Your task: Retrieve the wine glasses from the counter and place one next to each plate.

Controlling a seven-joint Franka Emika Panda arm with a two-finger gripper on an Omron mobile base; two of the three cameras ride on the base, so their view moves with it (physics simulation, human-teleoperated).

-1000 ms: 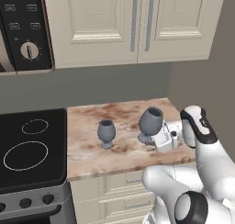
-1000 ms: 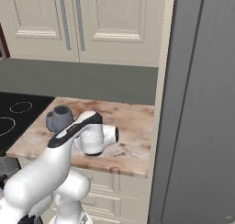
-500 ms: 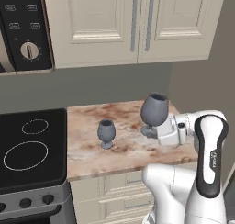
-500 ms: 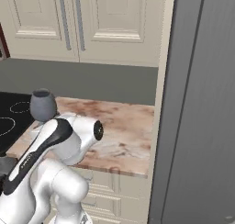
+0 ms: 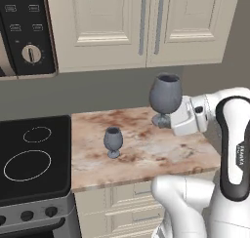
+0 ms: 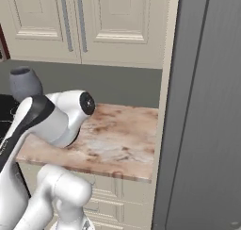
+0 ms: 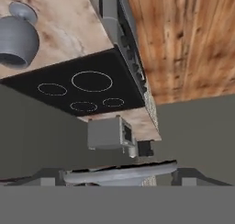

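Observation:
One blue-grey wine glass hangs upright in the air above the right part of the counter, well clear of the stone. My gripper is shut on its foot and stem from the right. In the right base view the same wine glass shows at the far left, above my arm. In the hand view its round edge lies across the bottom between the fingertips of my gripper. The other wine glass stands on the counter nearer the stove; it shows in the hand view too. The plates are out of view.
A black stovetop borders the counter on the left, under an oven control panel. Cream wall cabinets hang above. A tall grey panel closes off the counter's right end. A small grey box sits beyond the stovetop.
The held wine glass has risen from the counter into the air. My arm has straightened upward and swung toward the stove side. The other glass has stayed put.

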